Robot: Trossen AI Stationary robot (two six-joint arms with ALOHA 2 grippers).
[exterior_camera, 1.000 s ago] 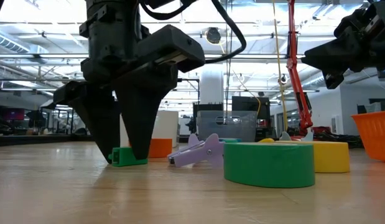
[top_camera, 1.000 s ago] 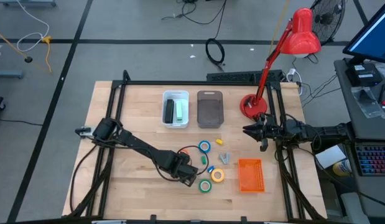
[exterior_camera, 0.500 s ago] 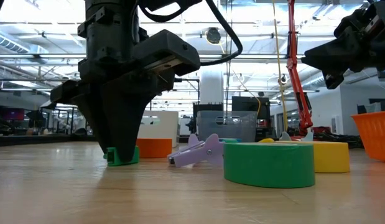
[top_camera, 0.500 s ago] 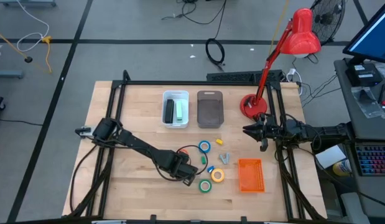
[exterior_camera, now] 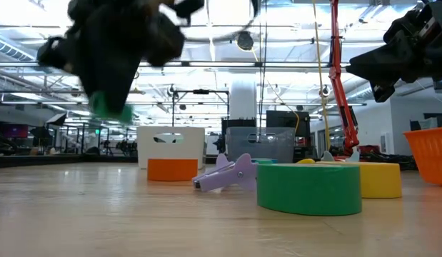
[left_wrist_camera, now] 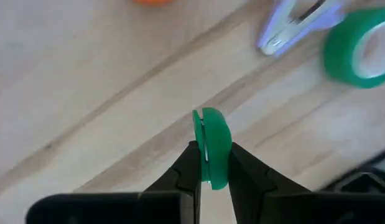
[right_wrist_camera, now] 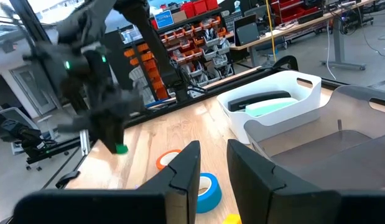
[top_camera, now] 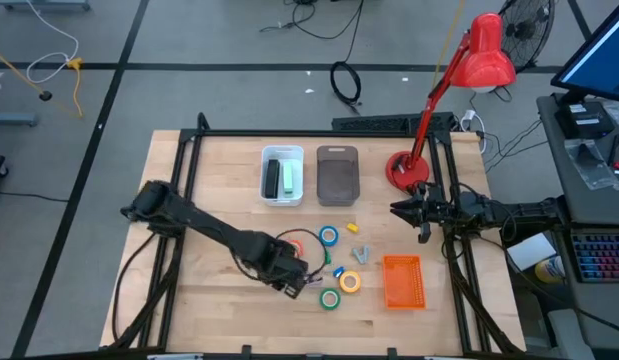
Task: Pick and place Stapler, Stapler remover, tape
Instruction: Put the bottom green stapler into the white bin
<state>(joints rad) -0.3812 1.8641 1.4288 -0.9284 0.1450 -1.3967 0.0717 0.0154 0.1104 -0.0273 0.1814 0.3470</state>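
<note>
Here the left gripper (left_wrist_camera: pixel 206 163) pinches a small green piece (left_wrist_camera: pixel 212 144) (probably a staple remover) lengthwise, off the table (left_wrist_camera: pixel 86 93).

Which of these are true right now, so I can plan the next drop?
1. The left pincer is shut on a small green item, held above the table. True.
2. The green tape roll sits in the white bin. False: it lies on the table.
3. The right pincer hovers near the red lamp's base. True.
4. The blue tape roll is in the orange basket. False: it is on the table.
</note>
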